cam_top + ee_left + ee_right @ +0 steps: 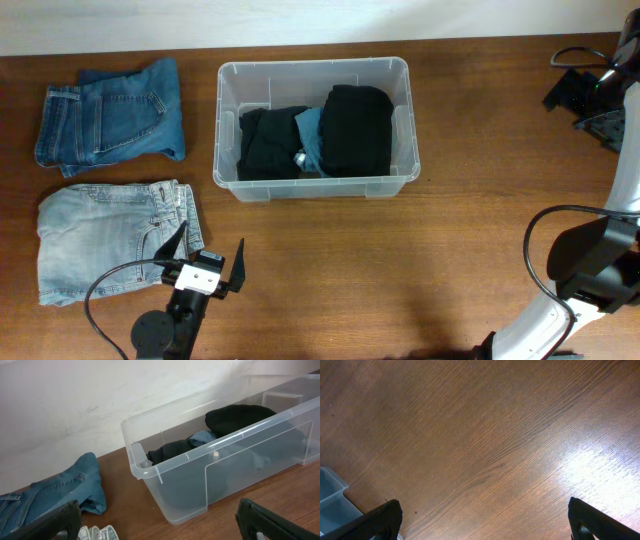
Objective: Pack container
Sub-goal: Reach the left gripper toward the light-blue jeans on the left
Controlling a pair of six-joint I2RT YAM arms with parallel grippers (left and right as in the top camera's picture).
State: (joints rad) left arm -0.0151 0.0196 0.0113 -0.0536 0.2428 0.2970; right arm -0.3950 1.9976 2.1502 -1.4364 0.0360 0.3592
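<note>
Dark clothes (340, 135) are covering the floor of the container (226, 120). In the left wrist view its right end is running off the edge, and the left tool (160, 520) is showing only two finger stubs at the bottom. The right tool (482, 520) is showing likewise, beside a mere corner of the container.

Left gripper (212, 240) sits at the lower left of the overhead frame, jaws spread wide, empty. Right gripper (582, 108) hangs at upper right, equally wide, holding nothing.
</note>
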